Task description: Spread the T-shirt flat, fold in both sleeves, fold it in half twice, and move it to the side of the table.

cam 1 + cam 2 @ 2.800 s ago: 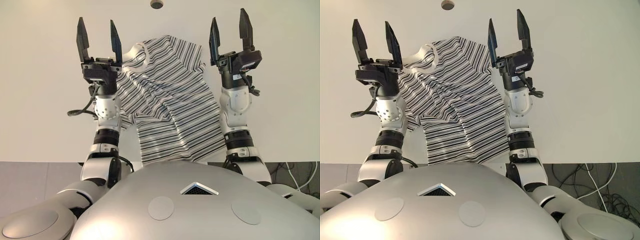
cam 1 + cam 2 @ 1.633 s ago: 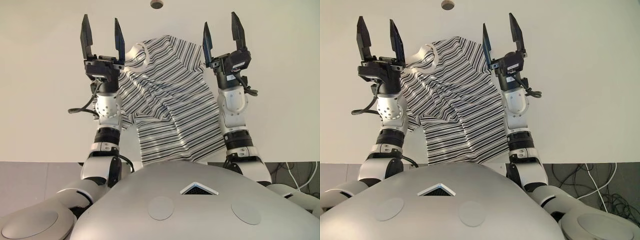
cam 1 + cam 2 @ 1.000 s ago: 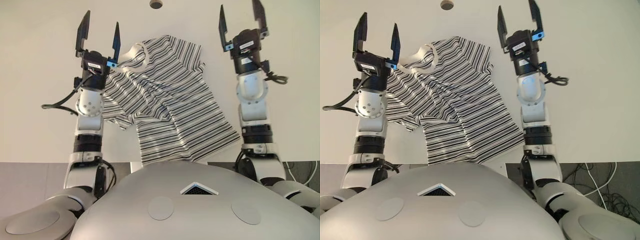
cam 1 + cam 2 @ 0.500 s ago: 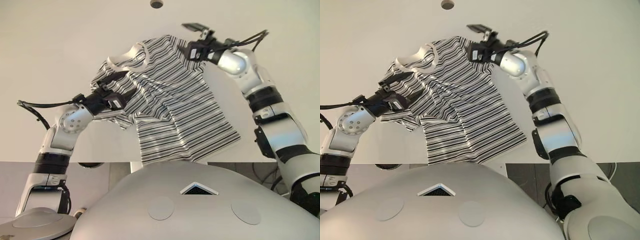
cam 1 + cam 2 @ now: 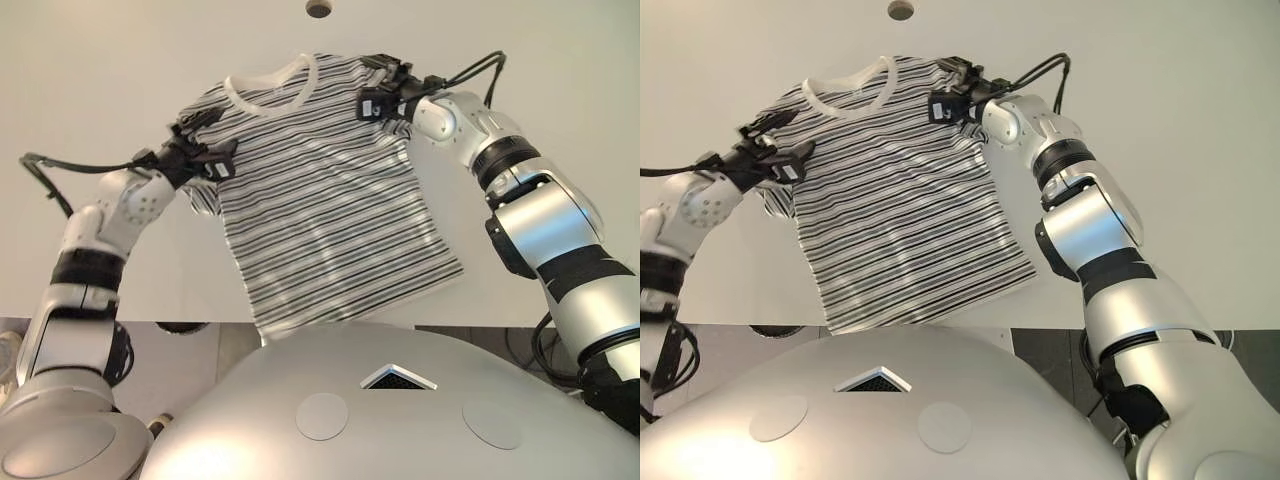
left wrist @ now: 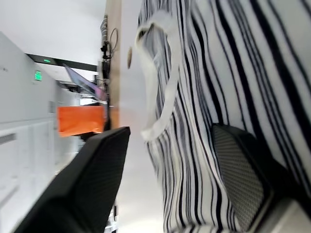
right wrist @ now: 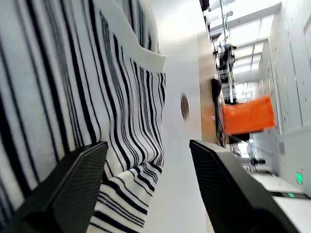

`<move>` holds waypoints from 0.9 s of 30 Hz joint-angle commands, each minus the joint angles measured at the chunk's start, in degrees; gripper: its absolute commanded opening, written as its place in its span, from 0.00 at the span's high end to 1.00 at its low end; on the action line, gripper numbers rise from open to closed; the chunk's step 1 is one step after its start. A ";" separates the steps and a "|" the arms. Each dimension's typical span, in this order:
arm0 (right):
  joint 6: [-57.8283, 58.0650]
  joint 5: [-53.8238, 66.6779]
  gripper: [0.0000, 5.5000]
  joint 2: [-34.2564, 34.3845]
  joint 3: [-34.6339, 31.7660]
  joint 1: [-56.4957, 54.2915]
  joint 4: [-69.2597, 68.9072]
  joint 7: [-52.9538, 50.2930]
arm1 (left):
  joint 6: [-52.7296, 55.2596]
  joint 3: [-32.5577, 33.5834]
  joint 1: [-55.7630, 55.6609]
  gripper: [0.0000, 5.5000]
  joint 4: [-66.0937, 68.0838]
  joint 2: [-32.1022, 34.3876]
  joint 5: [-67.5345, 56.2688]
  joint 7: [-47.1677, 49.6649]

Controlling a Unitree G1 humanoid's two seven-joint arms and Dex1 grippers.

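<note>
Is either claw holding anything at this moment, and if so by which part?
Nothing is gripped. The left claw stands open at the T-shirt's left shoulder, and the right claw stands open at its right shoulder, with striped cloth lying between the fingers.

Count, head and wrist views:
- T-shirt, black-and-white striped: 1. White neckband on it: 1.
- Desk, pale top: 1.
- Round plug set in the desk at its far edge: 1.
- Grippers: 2, namely the left gripper and the right gripper. Dark fingers per gripper: 2, total 4.
- Orange block in the room beyond the desk: 1, seen from both wrists.
</note>
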 commanded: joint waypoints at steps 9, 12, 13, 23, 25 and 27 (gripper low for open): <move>8.57 0.12 0.42 -6.54 -1.49 1.16 4.38 -2.73 | -6.93 -13.22 -23.33 0.44 28.11 -10.35 8.67 20.66; 8.81 1.11 0.42 -7.63 -2.51 1.55 4.38 -3.07 | -7.84 -14.37 -25.67 0.44 30.62 -11.59 8.83 25.57; 8.50 1.47 0.42 -8.02 -2.94 1.94 4.29 -3.10 | -8.00 -14.43 -26.55 0.44 31.31 -12.02 8.75 27.56; -14.82 25.26 0.42 -13.70 -17.71 16.87 -23.33 3.18 | -22.19 -10.05 -16.48 0.44 10.43 -6.83 -4.84 25.54; -15.36 32.96 0.42 -15.84 -18.31 24.79 -39.25 9.43 | -23.05 -10.97 -10.67 0.44 2.64 -2.93 -9.76 17.40; -11.50 39.86 0.42 -19.82 -16.56 32.86 -54.15 17.11 | -22.60 -12.07 -4.08 0.44 -6.17 2.01 -16.02 9.02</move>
